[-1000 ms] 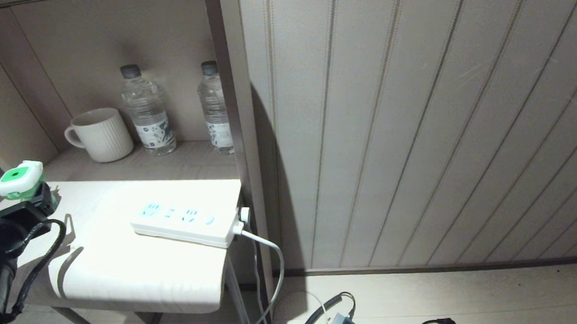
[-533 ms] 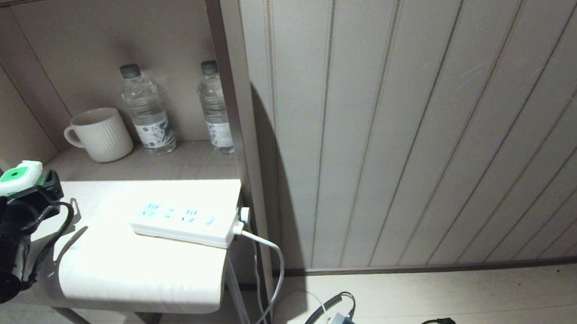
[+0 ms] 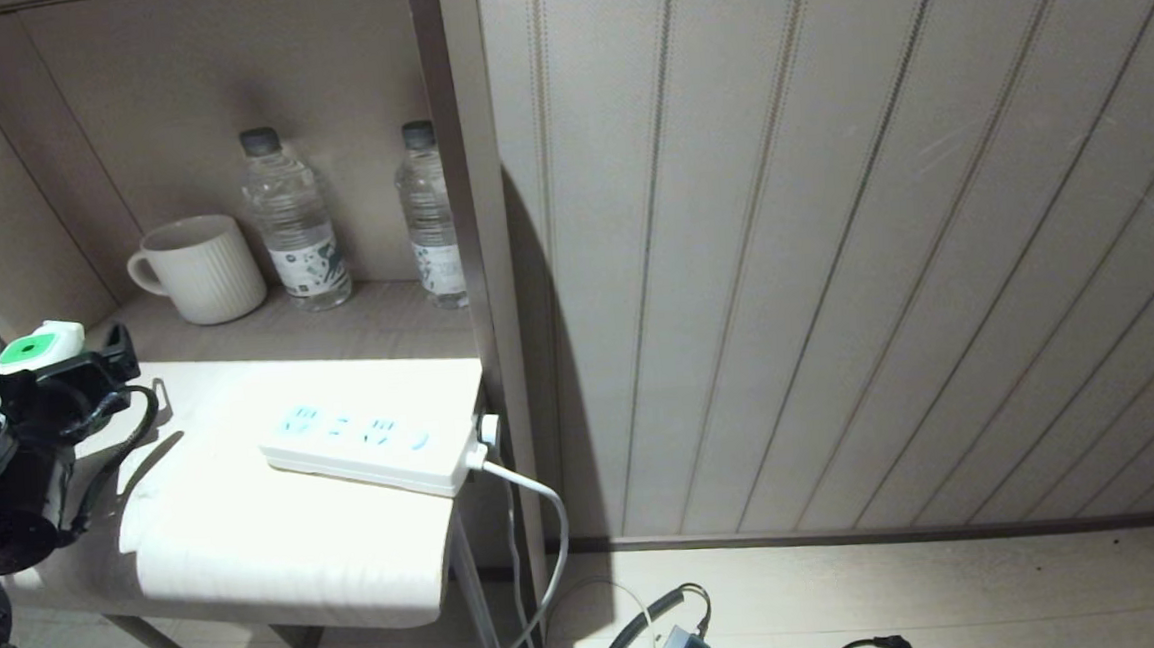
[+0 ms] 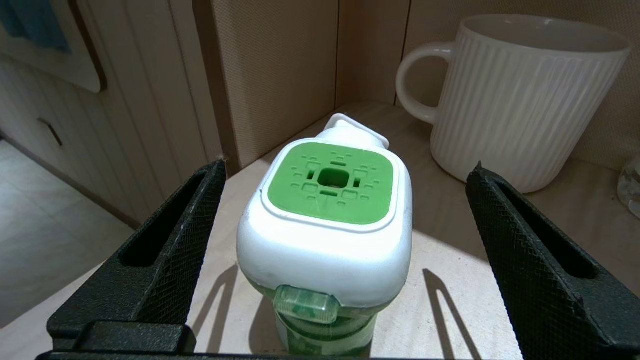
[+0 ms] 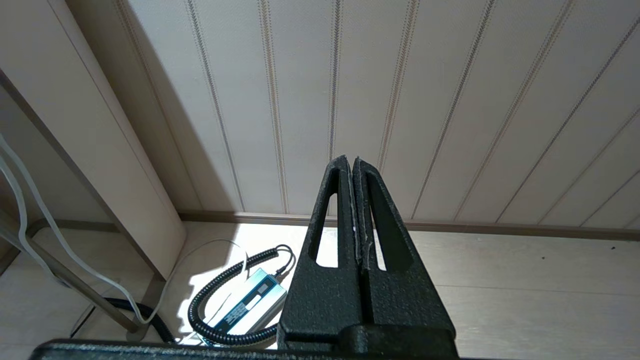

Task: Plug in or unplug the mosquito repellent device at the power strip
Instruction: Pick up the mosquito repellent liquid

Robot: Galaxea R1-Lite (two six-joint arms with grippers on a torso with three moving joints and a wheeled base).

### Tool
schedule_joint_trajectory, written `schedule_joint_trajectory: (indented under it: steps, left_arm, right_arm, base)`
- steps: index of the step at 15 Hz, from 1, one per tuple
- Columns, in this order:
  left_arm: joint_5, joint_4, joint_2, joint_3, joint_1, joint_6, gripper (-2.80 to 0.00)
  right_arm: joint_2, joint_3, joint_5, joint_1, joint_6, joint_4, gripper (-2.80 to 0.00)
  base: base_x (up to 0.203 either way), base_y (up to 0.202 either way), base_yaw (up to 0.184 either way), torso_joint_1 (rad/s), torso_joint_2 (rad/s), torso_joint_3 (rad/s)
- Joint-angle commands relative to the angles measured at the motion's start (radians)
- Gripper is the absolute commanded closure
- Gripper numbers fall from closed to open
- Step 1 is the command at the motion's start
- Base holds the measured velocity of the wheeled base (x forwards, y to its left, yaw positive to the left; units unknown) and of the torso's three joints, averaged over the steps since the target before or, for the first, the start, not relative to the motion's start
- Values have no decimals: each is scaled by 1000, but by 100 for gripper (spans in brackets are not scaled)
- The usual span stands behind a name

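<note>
Dim room; harsh glare on table (image 3: 249,524); hard shadows; sharp focus.

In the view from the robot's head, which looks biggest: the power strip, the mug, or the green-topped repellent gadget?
1. power strip
2. mug
3. mosquito repellent device, partly hidden behind the left claw

Distance from the camera differs, so this reflects appearance only.

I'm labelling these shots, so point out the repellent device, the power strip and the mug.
repellent device (image 4: 332,182): left wrist view, on its green face.
power strip (image 3: 369,447): head view, on its white top.
mug (image 3: 205,272): head view, on its ribbed side.
</note>
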Motion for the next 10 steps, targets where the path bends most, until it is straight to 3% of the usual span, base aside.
schedule_joint_trajectory:
  steps: [1, 6, 7, 10]
  left_arm:
    - [1, -8, 6, -6, 8, 0, -280]
    - [-1, -8, 13, -22, 9, 0, -280]
    - [-1, -8, 14, -25, 9, 0, 0]
    - [-1, -13, 22, -27, 9, 2, 0]
  right_arm:
    - [0, 0, 0, 0, 0, 0, 0]
    - [0, 0, 0, 0, 0, 0, 0]
    - [0, 0, 0, 0, 0, 0, 0]
    - [0, 0, 0, 0, 0, 0, 0]
  base:
    - [0, 0, 0, 0, 0, 0]
    - [0, 0, 0, 0, 0, 0]
    - [0, 0, 0, 0, 0, 0]
    - [0, 0, 0, 0, 0, 0]
